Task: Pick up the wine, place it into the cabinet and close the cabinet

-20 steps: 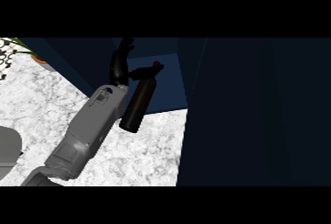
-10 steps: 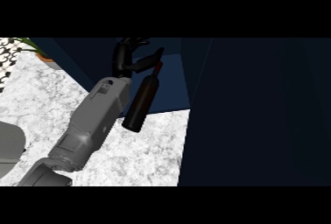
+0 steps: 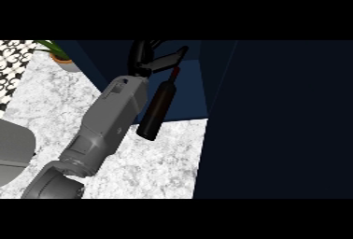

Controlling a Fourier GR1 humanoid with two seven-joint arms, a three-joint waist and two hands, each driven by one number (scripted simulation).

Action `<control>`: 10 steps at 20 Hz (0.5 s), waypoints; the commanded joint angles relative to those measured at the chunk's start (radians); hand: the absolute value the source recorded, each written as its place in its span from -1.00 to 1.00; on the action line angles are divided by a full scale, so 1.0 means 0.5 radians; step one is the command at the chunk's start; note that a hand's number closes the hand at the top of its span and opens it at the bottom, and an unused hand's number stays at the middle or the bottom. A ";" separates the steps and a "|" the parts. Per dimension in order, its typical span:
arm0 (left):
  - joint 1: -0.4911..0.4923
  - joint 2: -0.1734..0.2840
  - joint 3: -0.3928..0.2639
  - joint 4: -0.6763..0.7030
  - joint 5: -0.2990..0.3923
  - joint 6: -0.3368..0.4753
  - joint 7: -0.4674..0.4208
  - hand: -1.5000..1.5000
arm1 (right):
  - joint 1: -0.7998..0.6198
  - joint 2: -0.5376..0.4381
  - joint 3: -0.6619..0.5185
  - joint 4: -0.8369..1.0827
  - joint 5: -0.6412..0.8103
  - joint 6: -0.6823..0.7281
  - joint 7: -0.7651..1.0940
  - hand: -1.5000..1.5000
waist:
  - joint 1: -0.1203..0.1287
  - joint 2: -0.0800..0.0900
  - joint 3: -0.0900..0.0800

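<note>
At the cabinet [image 3: 172, 100] mouth, my left hand [image 3: 146, 58] is open by the wine [image 3: 159, 108].
My grey forearm stretches up across the marble counter [image 3: 158, 163]; my fingers are off the bottle's neck, its base standing on the counter.

A grey forearm [image 3: 103, 126] is seen rising from the lower left across a white marbled table [image 3: 158, 163]. At its end, a black robot hand [image 3: 148, 58] is open beside the neck of a dark wine bottle [image 3: 157, 109]. The bottle stands upright, its red-capped top up by the fingers and its base lower, on the table. Behind it, a dark blue cabinet [image 3: 276, 121] fills the right side. A potted plant [image 3: 60, 57] is placed at the upper left corner.
</note>
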 commanded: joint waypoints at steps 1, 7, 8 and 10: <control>0.018 -0.054 -0.026 0.064 0.023 -0.097 -0.093 -1.00 | 0.074 -0.041 -0.063 -0.358 -0.115 -0.004 0.170 -1.00 | 0.034 -0.009 0.001; 0.049 -0.056 -0.127 -0.018 0.133 -0.081 -0.033 -1.00 | 0.172 -0.067 -0.033 -0.388 -0.079 -0.006 0.147 -1.00 | 0.074 -0.038 0.002; 0.095 -0.056 -0.128 -0.050 0.132 -0.104 -0.017 -1.00 | 0.233 -0.078 0.000 -0.426 -0.039 -0.022 0.125 -1.00 | 0.088 -0.047 0.002; 0.104 -0.056 -0.152 -0.071 0.150 -0.082 -0.009 -1.00 | 0.200 -0.112 -0.071 -0.511 -0.056 -0.051 0.248 -1.00 | 0.093 -0.043 0.000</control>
